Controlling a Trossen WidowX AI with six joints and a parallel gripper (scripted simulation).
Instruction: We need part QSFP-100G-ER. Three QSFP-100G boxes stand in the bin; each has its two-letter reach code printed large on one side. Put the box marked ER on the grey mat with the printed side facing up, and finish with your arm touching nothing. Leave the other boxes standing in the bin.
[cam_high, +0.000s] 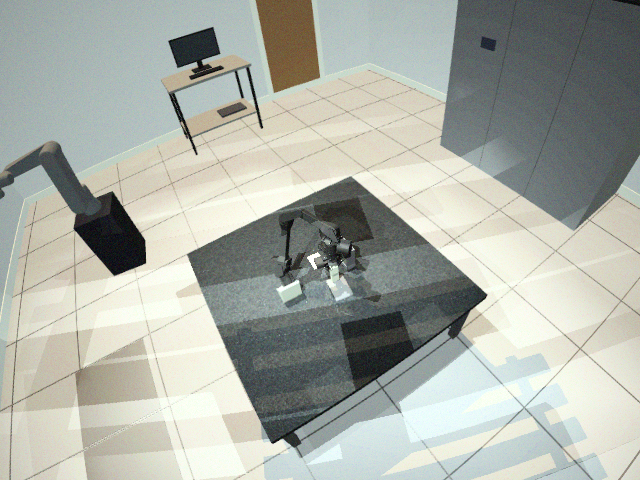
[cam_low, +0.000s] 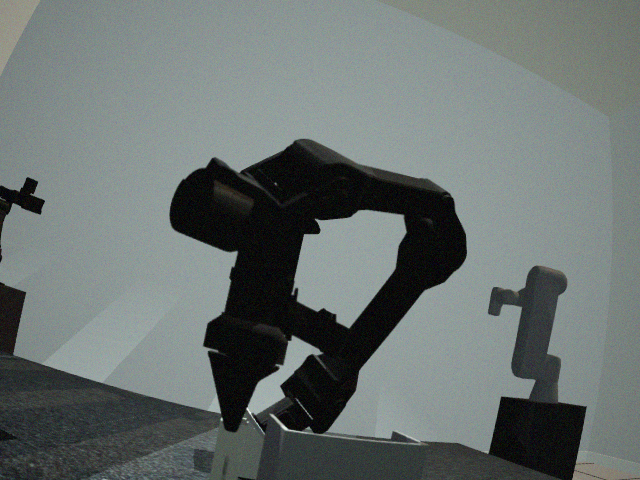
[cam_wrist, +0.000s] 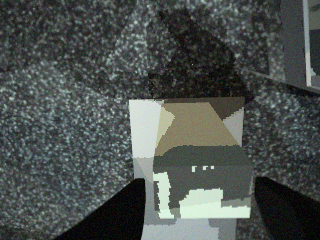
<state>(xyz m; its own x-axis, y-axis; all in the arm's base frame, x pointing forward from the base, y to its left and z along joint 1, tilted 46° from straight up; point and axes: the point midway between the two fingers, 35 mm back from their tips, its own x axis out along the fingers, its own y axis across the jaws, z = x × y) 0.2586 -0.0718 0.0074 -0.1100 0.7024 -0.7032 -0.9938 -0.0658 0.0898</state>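
Where the arm (cam_high: 287, 242) (cam_low: 382, 310) bends down over the table (cam_high: 289, 356) (cam_low: 77, 413) (cam_wrist: 60, 125), its gripper (cam_high: 334, 265) (cam_low: 232, 426) (cam_wrist: 199, 186) points at a pale box (cam_high: 334, 273) (cam_low: 223, 454) (cam_wrist: 202, 192). The fingers stand about half open, one at either side of the box in the wrist view, with a narrow gap visible at its left edge; they are not closed on it, though whether either finger touches it cannot be told. In that same view the box overlaps a light grey rectangle (cam_high: 341, 290) (cam_wrist: 143, 127), with the rectangle's far end showing past it; whether the box rests on it is unclear. Patches of light and shade cross the box, and no code on it can be read. As for the ER box, no lettering is legible, so which box it is, and where it lies, cannot be told. Another pale block (cam_high: 289, 292) is near the box in the top view, apart from it. Just beside the box in the exterior view is a white-walled bin (cam_low: 341, 457), its inside hidden by the near wall.
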